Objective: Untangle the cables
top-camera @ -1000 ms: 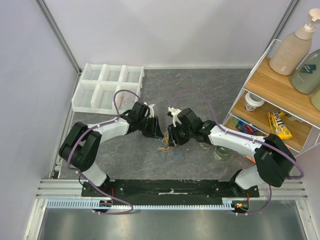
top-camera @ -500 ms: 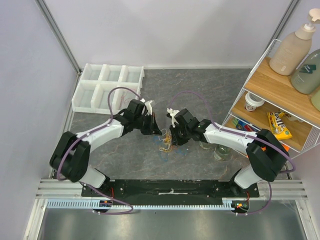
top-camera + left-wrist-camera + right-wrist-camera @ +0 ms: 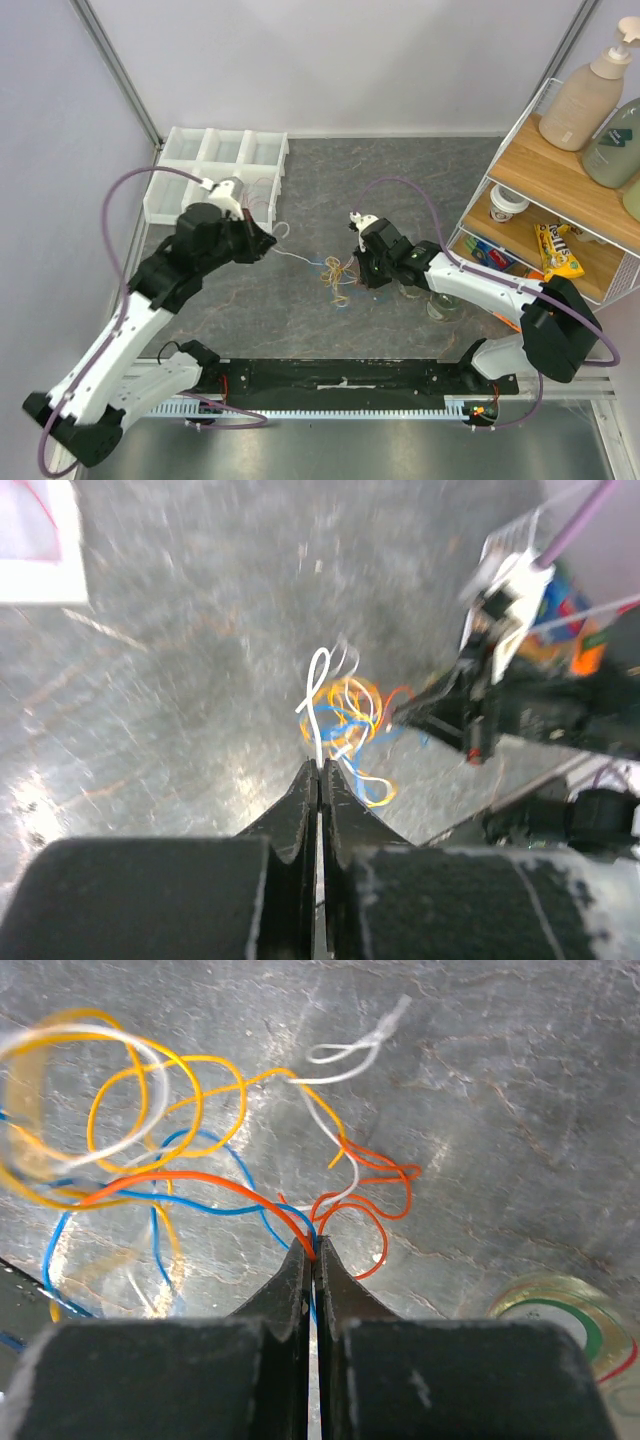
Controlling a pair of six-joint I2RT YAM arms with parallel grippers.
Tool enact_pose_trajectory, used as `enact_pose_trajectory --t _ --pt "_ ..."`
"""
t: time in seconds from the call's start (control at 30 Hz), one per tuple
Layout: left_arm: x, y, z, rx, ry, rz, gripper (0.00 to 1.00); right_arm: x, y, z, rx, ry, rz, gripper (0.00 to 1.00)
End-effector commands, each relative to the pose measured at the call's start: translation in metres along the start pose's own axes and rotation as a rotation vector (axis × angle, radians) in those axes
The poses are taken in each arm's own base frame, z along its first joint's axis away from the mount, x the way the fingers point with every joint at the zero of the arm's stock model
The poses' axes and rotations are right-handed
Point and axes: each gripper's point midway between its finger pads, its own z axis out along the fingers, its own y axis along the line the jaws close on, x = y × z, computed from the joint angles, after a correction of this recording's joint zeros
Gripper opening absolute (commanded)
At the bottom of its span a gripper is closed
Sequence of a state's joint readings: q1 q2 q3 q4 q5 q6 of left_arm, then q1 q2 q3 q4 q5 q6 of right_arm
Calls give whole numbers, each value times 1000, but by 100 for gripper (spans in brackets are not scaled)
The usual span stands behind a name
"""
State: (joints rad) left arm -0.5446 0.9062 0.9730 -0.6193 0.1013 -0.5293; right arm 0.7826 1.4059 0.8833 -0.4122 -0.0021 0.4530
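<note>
Cables (image 3: pixel 335 275) are pinched at two points: a white strand (image 3: pixel 316 695) by the closed left fingers (image 3: pixel 300 800), an orange-red strand (image 3: pixel 190 1177), it seems, by the closed right fingers (image 3: pixel 292 1280). The tangle is seen at the middle of the counter (image 3: pixel 400 190), with almost nothing yet separated.

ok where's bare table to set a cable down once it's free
Free: the far stretch between the white tray and the shelf rack, and the near strip between the cables and the arm bases. Crowded: the middle, where the left gripper and right gripper pinch the tangle.
</note>
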Motion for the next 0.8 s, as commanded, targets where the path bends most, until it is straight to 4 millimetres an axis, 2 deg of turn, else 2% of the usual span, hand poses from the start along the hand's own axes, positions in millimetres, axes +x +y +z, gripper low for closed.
enact_pose_trajectory --t 0.0,0.27,0.43,0.5,0.63,0.77 --pt "-67 5 -68 -110 -304 25 2 6 -17 -8 70 -14 -5 0" --pt "-148 -15 -168 -147 -625 102 2 5 -22 -8 99 -16 -4 0" --pt "-182 -32 -222 -132 -771 155 2 9 -27 -7 118 -2 -18 0" --pt "-189 -41 -233 -101 -795 157 2 7 -26 -7 114 -4 -20 0" --pt "-204 -61 -234 -35 -793 128 2 -1 -26 -7 117 -15 -31 0" --pt "-217 -78 -247 31 -826 84 2 -2 -21 -7 96 3 -61 0"
